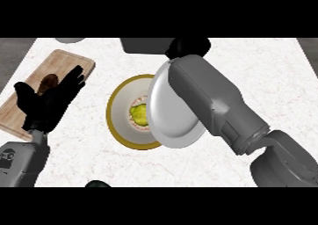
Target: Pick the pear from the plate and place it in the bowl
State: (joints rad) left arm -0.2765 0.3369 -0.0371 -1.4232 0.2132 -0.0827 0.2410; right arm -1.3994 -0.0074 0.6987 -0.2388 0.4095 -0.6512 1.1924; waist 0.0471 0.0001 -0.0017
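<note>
White marble counter [265,74] with plate [120,115], cutting board [48,70].

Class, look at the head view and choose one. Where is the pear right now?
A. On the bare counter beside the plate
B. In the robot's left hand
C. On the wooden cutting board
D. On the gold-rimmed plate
D: the pear lies on the gold-rimmed plate, partly covered by the white bowl.

White marble counter [252,66], grey surround.
</note>
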